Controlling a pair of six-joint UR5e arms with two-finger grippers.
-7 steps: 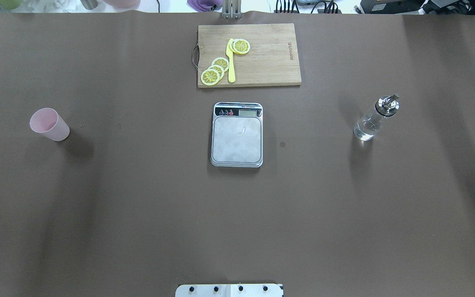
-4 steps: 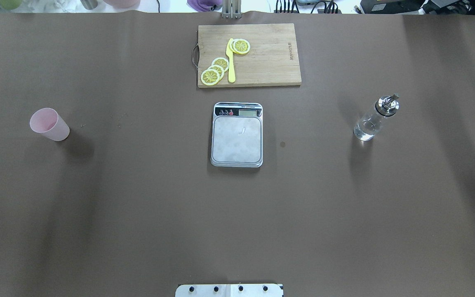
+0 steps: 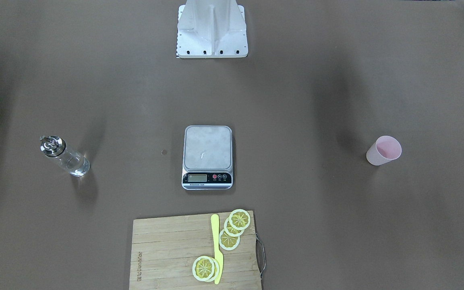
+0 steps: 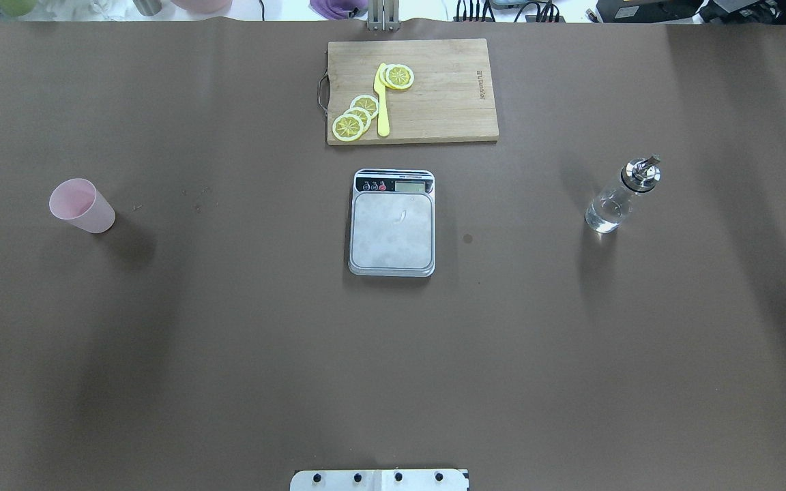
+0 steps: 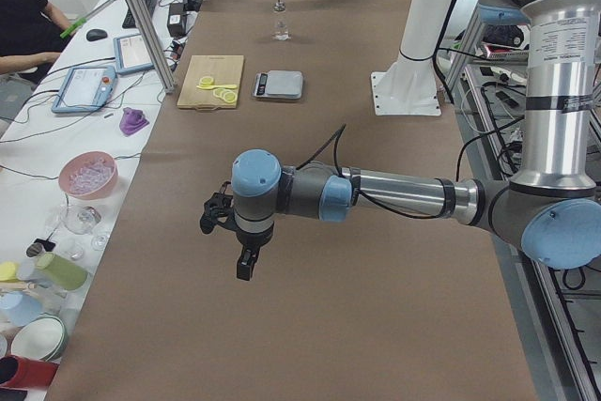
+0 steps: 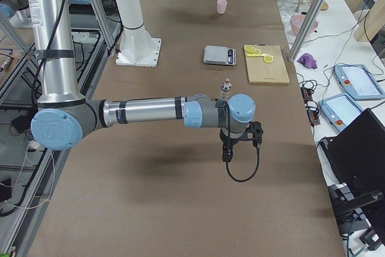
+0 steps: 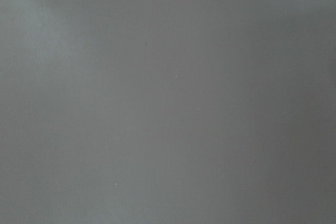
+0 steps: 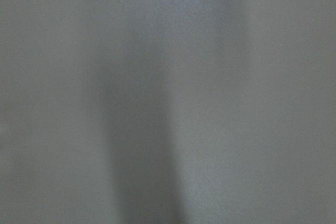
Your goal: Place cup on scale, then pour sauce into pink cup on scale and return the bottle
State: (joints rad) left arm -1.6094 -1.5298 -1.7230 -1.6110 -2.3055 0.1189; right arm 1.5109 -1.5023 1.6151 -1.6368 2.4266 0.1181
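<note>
The pale pink cup [image 4: 81, 205] stands upright on the table's left side, on the right in the front view [image 3: 384, 150]. The scale [image 4: 391, 224] lies in the middle with a bare platform, display toward the far edge. The clear glass bottle [image 4: 619, 195] with silver pourer cap stands on the right and holds clear sauce [image 4: 602, 216]. Neither gripper shows in the overhead or front views. The left gripper [image 5: 244, 268] and right gripper [image 6: 227, 153] show only in the side views, pointing down over bare table at the table's ends. I cannot tell if they are open or shut.
A wooden cutting board [image 4: 434, 95] with lemon slices [image 4: 355, 117] and a yellow knife [image 4: 382, 102] lies beyond the scale. The robot base plate [image 4: 379, 480] sits at the near edge. Bowls, cups and tablets stand off the table's far side [image 5: 87, 174].
</note>
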